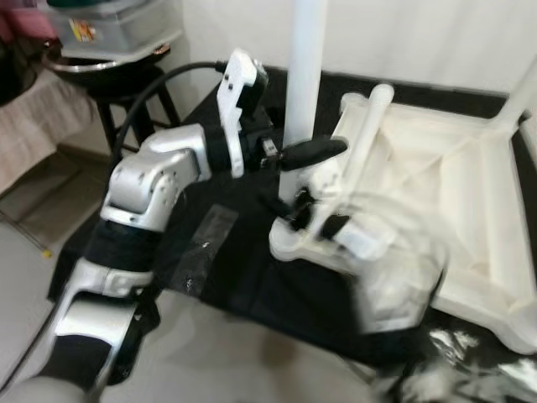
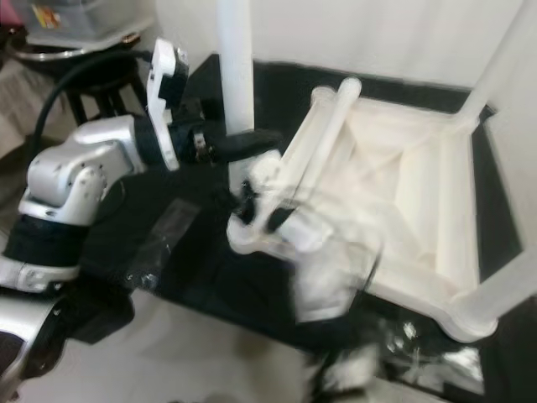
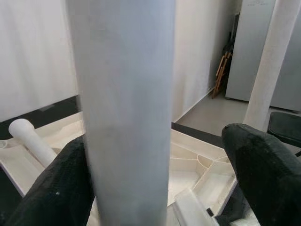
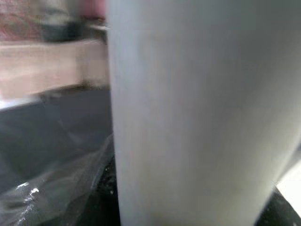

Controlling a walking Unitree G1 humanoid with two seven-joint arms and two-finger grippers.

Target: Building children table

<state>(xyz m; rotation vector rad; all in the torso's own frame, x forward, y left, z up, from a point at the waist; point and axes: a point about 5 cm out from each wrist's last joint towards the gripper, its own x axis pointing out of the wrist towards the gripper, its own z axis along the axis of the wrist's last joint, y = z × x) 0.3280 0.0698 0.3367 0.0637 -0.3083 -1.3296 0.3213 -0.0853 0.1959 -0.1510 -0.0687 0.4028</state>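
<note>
Loosely, left gripper (image 1: pixel 295 176) around upright leg (image 1: pixel 302 75).

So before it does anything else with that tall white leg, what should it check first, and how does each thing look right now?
1. Upright white plastic table leg stands vertical on the corner of the upside-down white plastic tabletop: ok.
2. Left pincer is around the leg: ok. One finger touches the leg, the other stands apart, so no firm grip: not ok.
3. Right pincer is low at the leg's base, too blurred to judge its hold: cannot tell.
4. Leg fully seated in its corner socket: cannot tell, the joint is hidden.
5. Loose white plastic leg lies slanted across the tabletop beside the joint, possibly in the way: not ok.
</note>
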